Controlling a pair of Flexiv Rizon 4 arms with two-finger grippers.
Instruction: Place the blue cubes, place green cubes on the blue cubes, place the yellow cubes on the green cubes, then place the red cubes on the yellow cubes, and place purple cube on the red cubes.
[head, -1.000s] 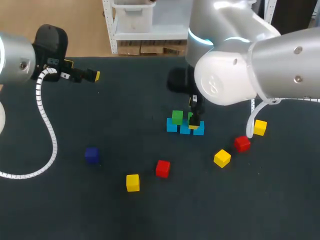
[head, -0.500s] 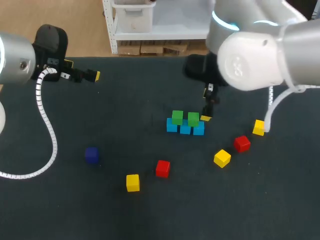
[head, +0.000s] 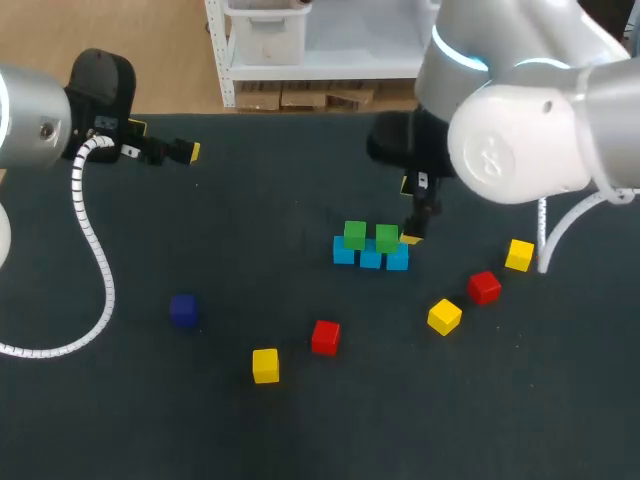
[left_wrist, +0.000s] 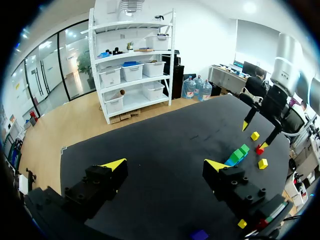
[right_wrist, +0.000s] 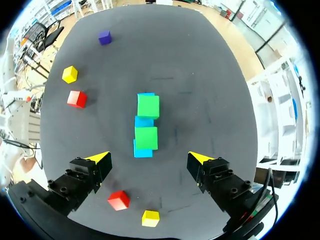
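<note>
Two greens (head: 387, 237) sat on the blue row (head: 371, 260) mid-table, seemingly straddling its seams for support. The right gripper (right_wrist: 148, 158) hung spread and empty above them. The left gripper (left_wrist: 165, 165) gaped idle at 10 o'clock. The nearest yellow (head: 444, 316), at 4 o'clock, was probably next.

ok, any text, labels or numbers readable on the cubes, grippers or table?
None readable.
Cubes: plain coloured faces, no print.
Left gripper: no legible marks.
Right gripper: no legible marks.
Table: plain dark surface, no signs.
</note>
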